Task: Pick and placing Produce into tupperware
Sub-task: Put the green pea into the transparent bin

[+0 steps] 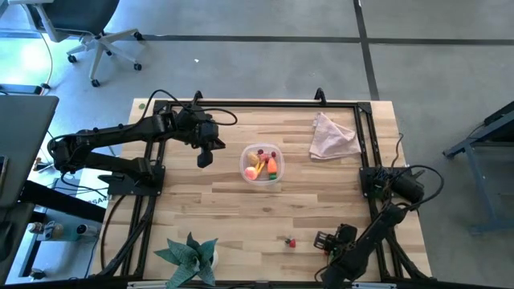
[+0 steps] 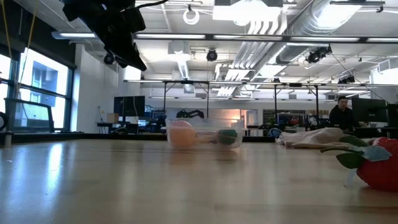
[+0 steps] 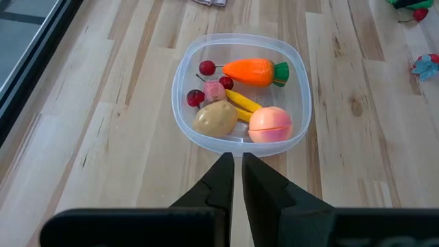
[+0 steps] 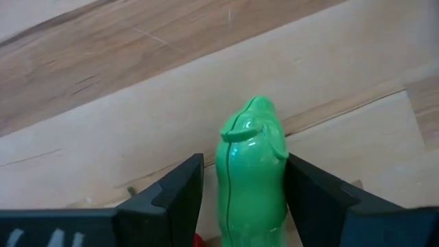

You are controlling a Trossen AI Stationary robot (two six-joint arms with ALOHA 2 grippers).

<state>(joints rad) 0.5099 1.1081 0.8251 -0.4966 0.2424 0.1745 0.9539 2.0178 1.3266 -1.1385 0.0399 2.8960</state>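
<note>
**Produce mostly in the tupperware, one green piece between your right pincer's open fingers**

From above, you see the tupperware (image 1: 263, 164) mid-bench (image 1: 241, 217), your left pincer (image 1: 204, 156) raised just beside it, and your right pincer (image 1: 325, 240) low near the front edge.

Your left wrist view shows its fingers clenched on nothing, with carrot (image 3: 255, 71), potato (image 3: 215, 118) and cherries (image 3: 203, 82) inside the container.

Your right wrist view shows fingers part-open around a green pepper (image 4: 251, 171).

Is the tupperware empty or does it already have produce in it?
Partly filled. The tupperware holds a carrot, potato, peach-coloured piece, yellow sticks and cherries.
</note>
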